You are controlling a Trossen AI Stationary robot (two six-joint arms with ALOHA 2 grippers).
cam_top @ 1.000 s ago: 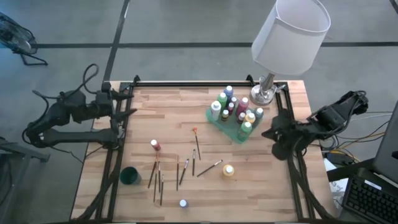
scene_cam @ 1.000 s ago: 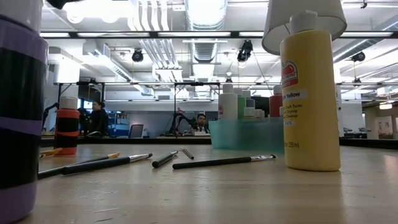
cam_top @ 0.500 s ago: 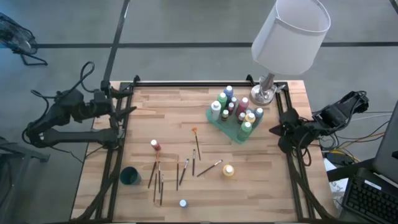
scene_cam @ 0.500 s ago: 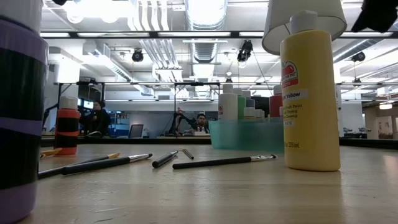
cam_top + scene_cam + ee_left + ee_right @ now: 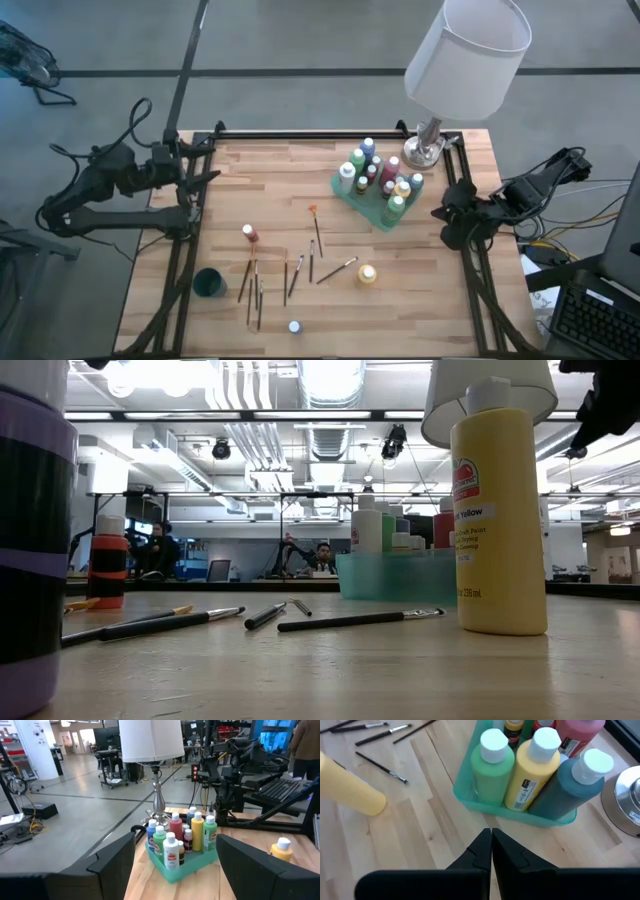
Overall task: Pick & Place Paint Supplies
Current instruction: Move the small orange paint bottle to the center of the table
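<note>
The worktop [image 5: 270, 190] is pale butcher-block wood in narrow glued strips, smooth with a low satin sheen; the tray [image 5: 506, 811] is translucent green plastic, glossy at its rim; the paint bottles [image 5: 534, 766] are smooth plastic with matt white caps and paper labels; the brushes [image 5: 360, 620] have thin dark handles with bright metal ferrules; the lamp [image 5: 425, 148] has a polished, mirror-like metal base and a matt white cloth-like shade; the right pincer [image 5: 491, 851] fingers look like matt black plastic.
</note>
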